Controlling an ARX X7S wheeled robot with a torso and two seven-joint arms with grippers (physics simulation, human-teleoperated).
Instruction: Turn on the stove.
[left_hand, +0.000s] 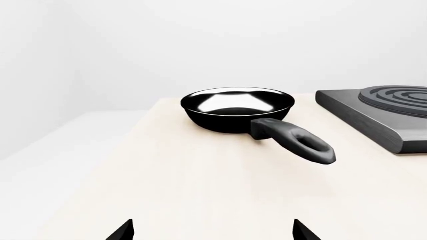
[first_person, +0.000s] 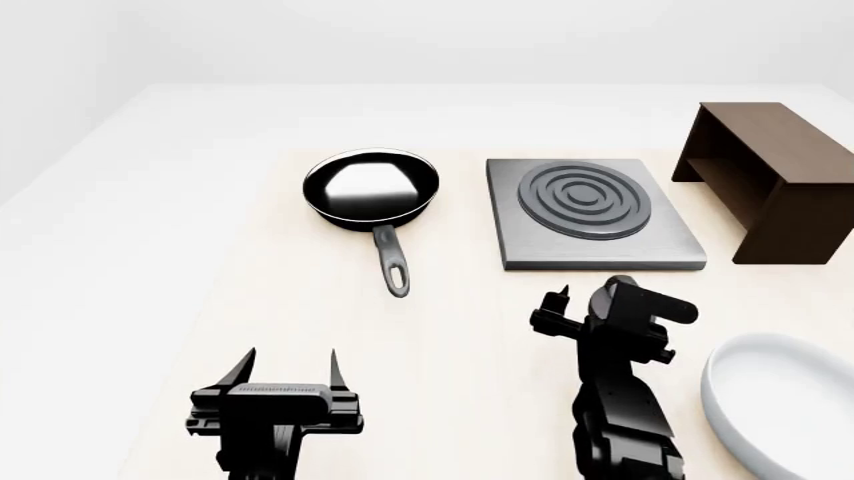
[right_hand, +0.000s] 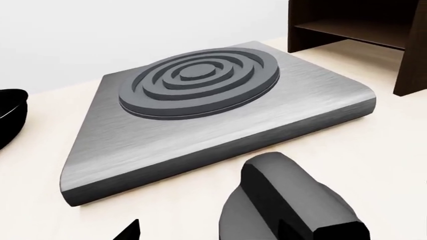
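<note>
A: Stove (first_person: 587, 215), the flat square grey metal slab with its ringed round burner, lies at twelve o'clock from the right gripper (first_person: 587, 298) on the pale wooden table (first_person: 454, 300); its small black round knob (right_hand: 287, 205) sits just off the slab's near edge.

B: Step in hand?

A: The approach, I judge. The right gripper hangs right by the knob, fingers spread, clasping nothing.

B: Next?

A: Straddle the knob's ridge, pinch, then twist.

B: Left gripper (first_person: 287, 372)?

A: Released, idle at seven o'clock from the black frying pan (first_person: 371, 190).
</note>
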